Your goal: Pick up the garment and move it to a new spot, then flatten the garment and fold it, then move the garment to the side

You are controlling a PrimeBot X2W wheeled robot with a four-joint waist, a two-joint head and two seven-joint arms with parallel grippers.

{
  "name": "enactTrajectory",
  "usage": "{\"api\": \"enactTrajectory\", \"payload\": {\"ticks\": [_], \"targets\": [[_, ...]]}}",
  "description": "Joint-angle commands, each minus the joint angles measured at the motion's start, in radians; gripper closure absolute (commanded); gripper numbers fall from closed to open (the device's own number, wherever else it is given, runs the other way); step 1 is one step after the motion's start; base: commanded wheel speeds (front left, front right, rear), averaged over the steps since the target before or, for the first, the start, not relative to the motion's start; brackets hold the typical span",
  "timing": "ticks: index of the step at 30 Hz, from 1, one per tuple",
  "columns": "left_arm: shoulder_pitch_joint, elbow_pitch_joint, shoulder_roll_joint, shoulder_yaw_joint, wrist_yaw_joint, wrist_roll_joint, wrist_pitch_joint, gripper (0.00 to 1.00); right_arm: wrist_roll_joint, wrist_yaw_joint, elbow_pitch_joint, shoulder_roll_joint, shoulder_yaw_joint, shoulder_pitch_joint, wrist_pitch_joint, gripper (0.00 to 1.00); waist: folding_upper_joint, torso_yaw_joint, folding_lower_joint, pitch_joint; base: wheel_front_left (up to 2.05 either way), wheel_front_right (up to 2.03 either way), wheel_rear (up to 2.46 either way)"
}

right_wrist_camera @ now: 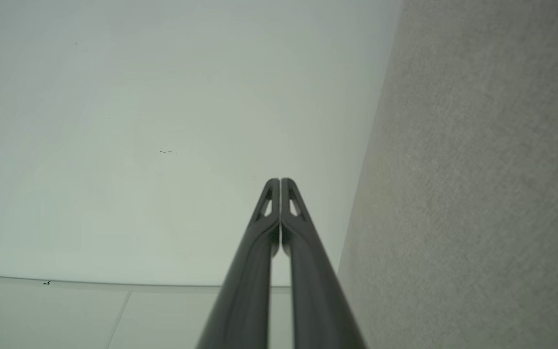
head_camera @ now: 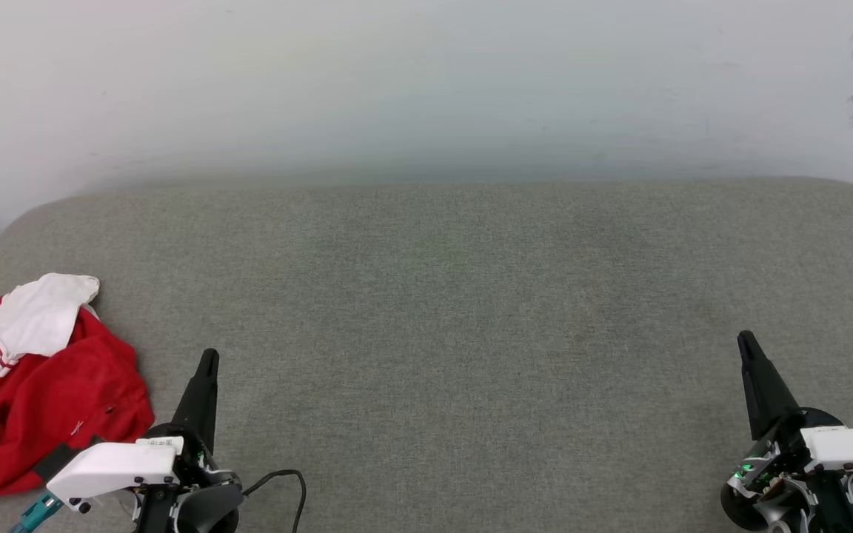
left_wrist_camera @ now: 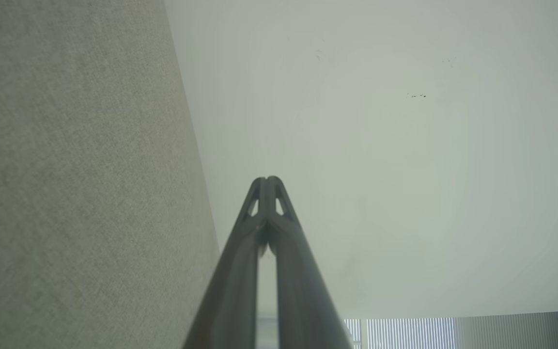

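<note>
The garment (head_camera: 41, 392), red with a white sleeve and striped trim, lies crumpled at the near left corner of the grey padded surface (head_camera: 441, 311). My left gripper (head_camera: 209, 355) stands just right of it, shut and empty, fingers pointing toward the wall. In the left wrist view that gripper (left_wrist_camera: 267, 180) has its tips pressed together against the white wall. My right gripper (head_camera: 745, 337) rests far off at the lower right, shut and empty. Its tips (right_wrist_camera: 280, 181) meet in the right wrist view too.
A white wall (head_camera: 426, 81) rises behind the padded surface. A black cable (head_camera: 286, 477) loops by my left wrist. The surface's rounded corners fall away at far left and far right.
</note>
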Motion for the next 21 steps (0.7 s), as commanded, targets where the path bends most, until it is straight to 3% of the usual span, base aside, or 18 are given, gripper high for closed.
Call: {"api": "enactTrajectory", "payload": {"ticks": [1, 21], "targets": [[-0.005, -0.001, -0.002, 0.002, -0.003, -0.002, 0.002, 1.00, 0.004, 0.000, 0.001, 0.003, 0.001, -0.010, 0.002, 1.00, 0.0000, 0.000, 0.0000, 0.000, 0.00, 0.00, 0.00], [-0.005, -0.001, -0.002, 0.002, -0.003, -0.002, 0.002, 1.00, 0.004, 0.000, 0.001, 0.003, 0.001, -0.010, 0.002, 1.00, 0.0000, 0.000, 0.0000, 0.000, 0.00, 0.00, 0.00]]}}
